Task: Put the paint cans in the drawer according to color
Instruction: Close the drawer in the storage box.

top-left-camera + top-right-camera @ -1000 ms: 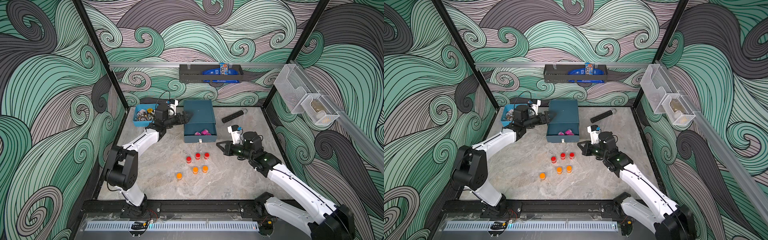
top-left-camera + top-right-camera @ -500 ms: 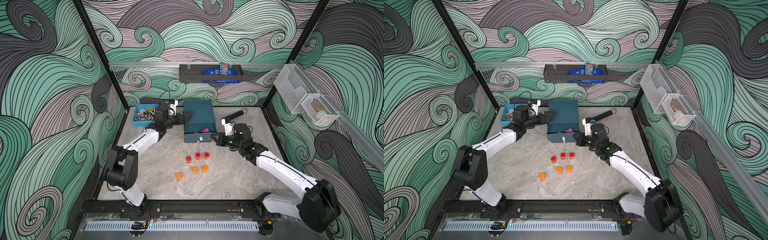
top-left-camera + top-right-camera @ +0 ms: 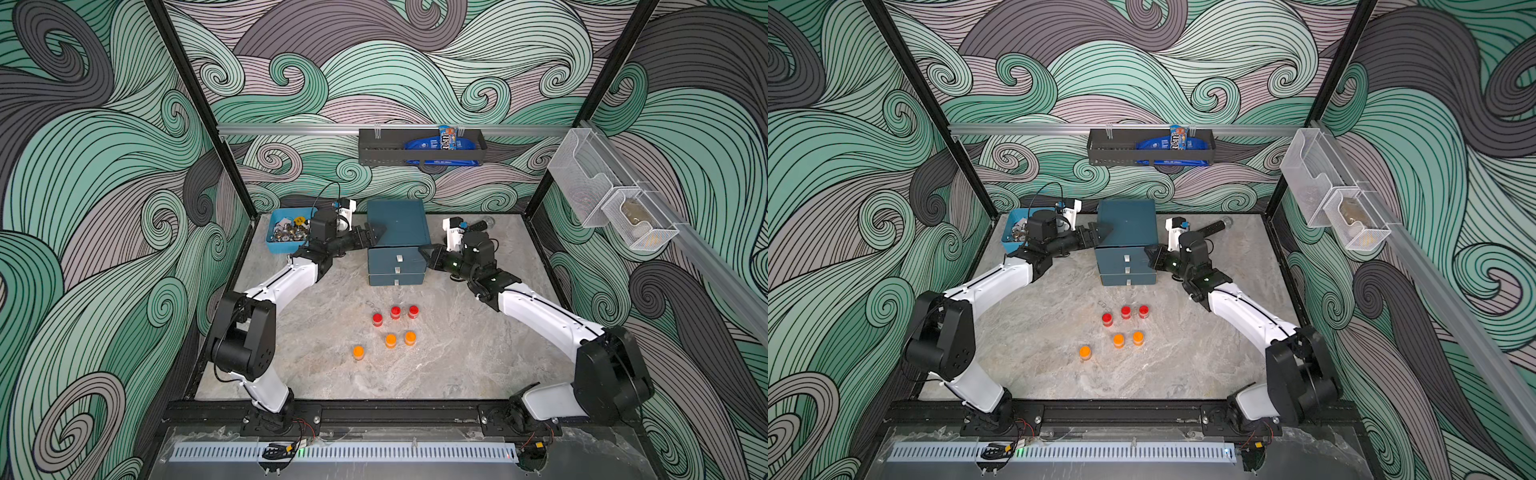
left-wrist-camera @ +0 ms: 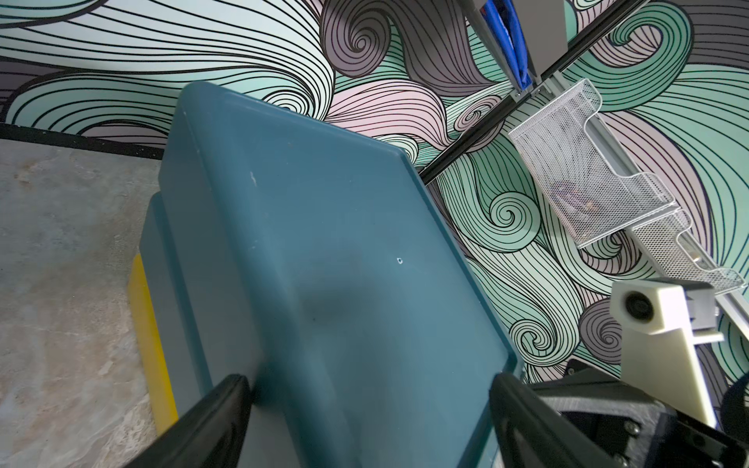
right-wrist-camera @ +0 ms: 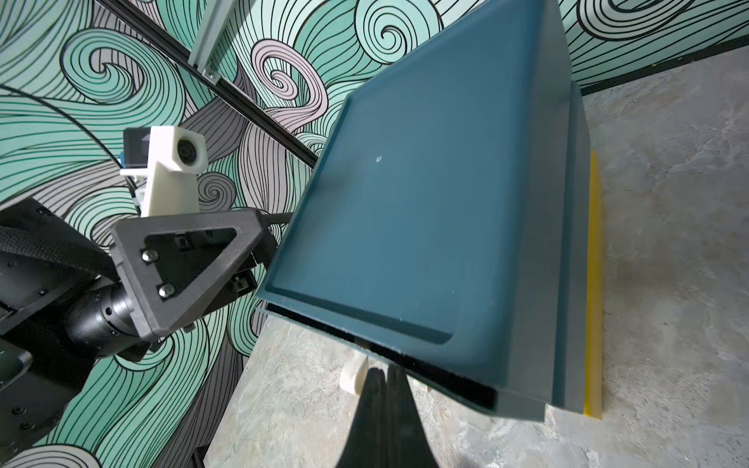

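Drawer point(image 3: 397, 222) between my arms, left gripper point(image 3: 374, 235) spread astride its corner, possibly touching, right gripper point(image 3: 424, 252) fingers pressed together at its front.

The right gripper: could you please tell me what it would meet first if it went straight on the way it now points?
Most likely the front of the top drawer of the dark teal chest, just beside its white pull tab. The shut right gripper sits close to it; whether it touches is unclear.

Red, orange paint cans point(image 3: 395, 312) stand before teal drawer point(image 3: 397, 224).
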Tool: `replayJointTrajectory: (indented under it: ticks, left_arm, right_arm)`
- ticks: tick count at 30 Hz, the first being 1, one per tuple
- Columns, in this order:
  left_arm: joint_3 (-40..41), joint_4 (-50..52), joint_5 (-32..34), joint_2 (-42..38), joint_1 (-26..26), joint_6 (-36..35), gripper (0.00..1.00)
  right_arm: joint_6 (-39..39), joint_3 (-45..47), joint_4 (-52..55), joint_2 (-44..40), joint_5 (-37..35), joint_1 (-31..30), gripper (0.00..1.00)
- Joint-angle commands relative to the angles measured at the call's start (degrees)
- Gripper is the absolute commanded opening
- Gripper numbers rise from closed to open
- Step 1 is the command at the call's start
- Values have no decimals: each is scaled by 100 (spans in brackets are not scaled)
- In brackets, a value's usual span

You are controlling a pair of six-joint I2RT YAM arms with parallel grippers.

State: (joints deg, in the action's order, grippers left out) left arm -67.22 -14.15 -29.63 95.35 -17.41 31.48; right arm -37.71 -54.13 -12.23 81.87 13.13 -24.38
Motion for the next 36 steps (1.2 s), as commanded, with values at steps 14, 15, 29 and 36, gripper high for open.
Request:
replayJointTrajectory:
  ticks: [14, 15, 29, 36]
  left_arm:
    - [18, -8, -61, -73, -61, -56, 95]
    - [17, -8, -56, -73, -60, -55, 95]
    - [17, -5, -51, -51, -61, -52, 95]
    - [8, -3, -65, -43, -52, -46, 95]
  right_arm:
    - [64, 905, -812, -886, 520, -4, 3]
    - [55, 920, -822, -828, 547, -20, 3]
    - [-184, 655, -1422, 168, -90, -193, 0]
    - [-309, 504, -1690, 564, -94, -198, 0]
